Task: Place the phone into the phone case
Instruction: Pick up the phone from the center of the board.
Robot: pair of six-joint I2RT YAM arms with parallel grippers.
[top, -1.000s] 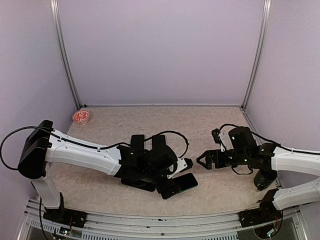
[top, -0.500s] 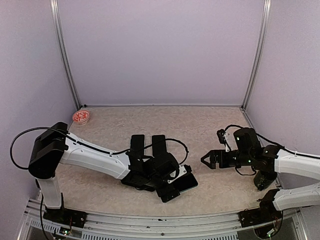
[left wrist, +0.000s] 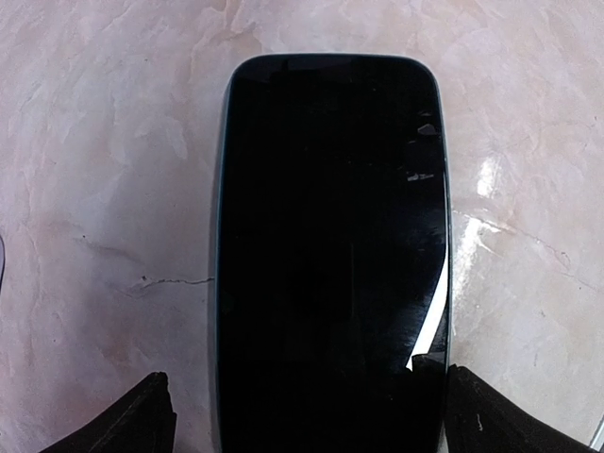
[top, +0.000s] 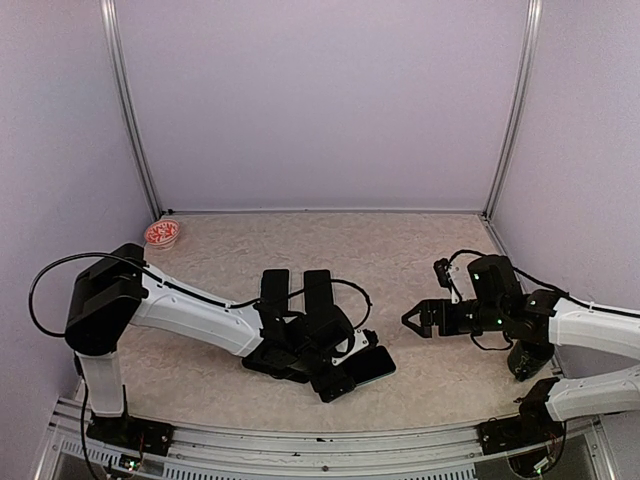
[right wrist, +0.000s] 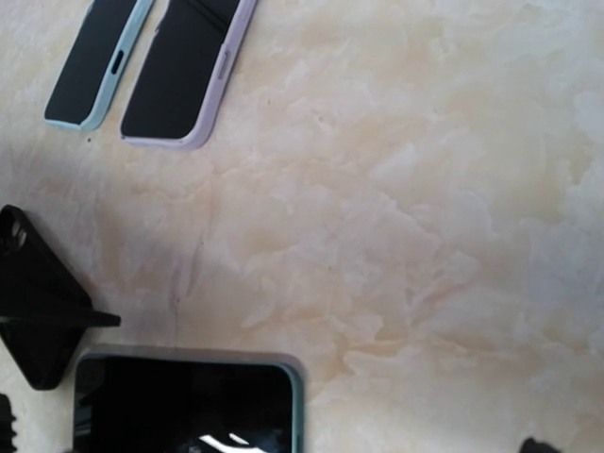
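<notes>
Beige marbled bench point(top: 400, 250) carries the phone point(left wrist: 330, 236) flat, low-centre in the top view. My left pincer point(left wrist: 316, 420) stands wide astride it, I judge to grip its edges; my right pincer point(top: 410, 322) hangs wide, well apart.

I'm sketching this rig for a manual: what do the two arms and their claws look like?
Both the left arm and right arm have white tubular links joined by bulky black housings. Thin black cables loop off each. The left claw and right claw are black, with two fingers. Small green lights glow on the right wrist.
</notes>
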